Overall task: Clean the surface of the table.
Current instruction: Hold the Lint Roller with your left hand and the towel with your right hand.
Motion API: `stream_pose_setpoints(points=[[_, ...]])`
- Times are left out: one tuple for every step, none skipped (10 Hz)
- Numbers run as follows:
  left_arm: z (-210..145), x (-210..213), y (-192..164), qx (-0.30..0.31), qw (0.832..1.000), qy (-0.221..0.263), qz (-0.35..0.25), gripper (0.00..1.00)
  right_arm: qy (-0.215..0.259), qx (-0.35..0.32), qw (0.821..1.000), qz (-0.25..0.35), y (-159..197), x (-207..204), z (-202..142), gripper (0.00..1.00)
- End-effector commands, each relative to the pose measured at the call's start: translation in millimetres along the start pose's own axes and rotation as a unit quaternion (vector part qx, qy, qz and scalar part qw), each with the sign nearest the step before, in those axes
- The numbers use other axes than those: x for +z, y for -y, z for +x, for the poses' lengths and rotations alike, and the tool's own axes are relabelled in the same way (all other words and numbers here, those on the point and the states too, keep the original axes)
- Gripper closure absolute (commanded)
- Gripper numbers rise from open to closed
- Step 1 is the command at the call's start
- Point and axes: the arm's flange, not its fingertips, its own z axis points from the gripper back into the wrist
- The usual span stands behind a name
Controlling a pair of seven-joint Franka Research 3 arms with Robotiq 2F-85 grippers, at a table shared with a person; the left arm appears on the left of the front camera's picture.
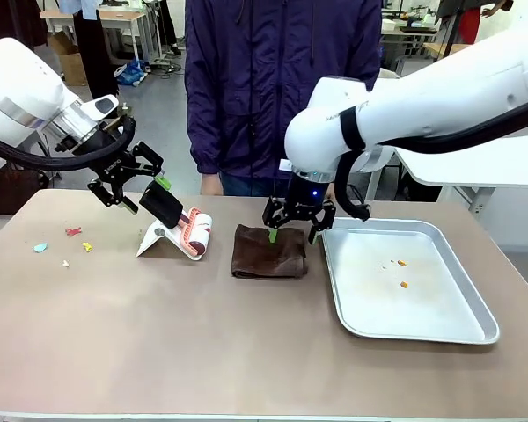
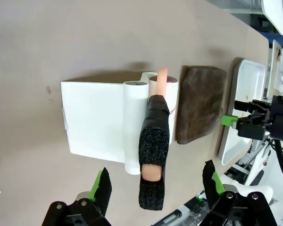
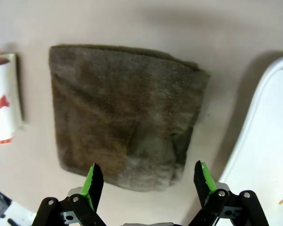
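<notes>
The brownish table (image 1: 202, 343) carries a few small coloured scraps (image 1: 73, 232) near its left end. A lint roller (image 1: 194, 232) rests in a white stand (image 2: 92, 117), its black-wrapped handle (image 2: 153, 160) sticking up toward my left gripper (image 1: 145, 189). That gripper (image 2: 157, 186) is open, with a finger on each side of the handle and not touching it. A folded brown cloth (image 1: 268, 252) lies at the table's middle. My right gripper (image 1: 294, 230) hangs open just above the cloth (image 3: 127, 108), fingers (image 3: 93, 181) straddling its right edge.
A silver metal tray (image 1: 449, 325) with a few orange crumbs (image 1: 402, 262) lies right of the cloth. Its rim (image 3: 254, 122) is close to my right gripper. A person in a dark jacket (image 1: 273, 88) stands at the far edge.
</notes>
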Motion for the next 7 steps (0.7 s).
stream_pose_setpoints(points=[[0.1, 0.7, 1.7, -0.012, 1.000, -0.001, -0.015, 0.00, 0.011, -0.017, 0.998, -0.065, -17.0, -8.9, 9.8, 0.00], [-0.3, 1.2, 1.2, -0.013, 1.000, 0.005, -0.011, 0.00, 0.017, -0.018, 0.996, -0.080, -19.4, -15.7, 7.3, 0.00], [-1.5, 3.0, -0.1, -0.018, 1.000, 0.007, -0.014, 0.00, 0.029, -0.029, 0.994, -0.098, -19.2, -20.8, 5.0, 0.00], [-2.6, 3.0, 1.3, -0.021, 1.000, 0.009, -0.018, 0.00, 0.029, -0.033, 0.994, -0.099, -19.0, -23.6, 2.5, 0.00], [-2.4, 4.3, -0.8, -0.023, 1.000, 0.008, -0.019, 0.00, 0.034, -0.044, 0.993, -0.100, -19.2, -26.9, 0.5, 0.00], [-2.4, 3.2, 0.7, -0.024, 0.999, 0.006, -0.022, 0.00, 0.041, -0.054, 0.993, -0.097, -17.9, -29.9, 0.5, 0.00], [-2.6, 2.6, 2.0, -0.025, 0.999, 0.006, -0.024, 0.00, 0.038, -0.060, 0.993, -0.095, -15.7, -31.8, 1.1, 0.00]])
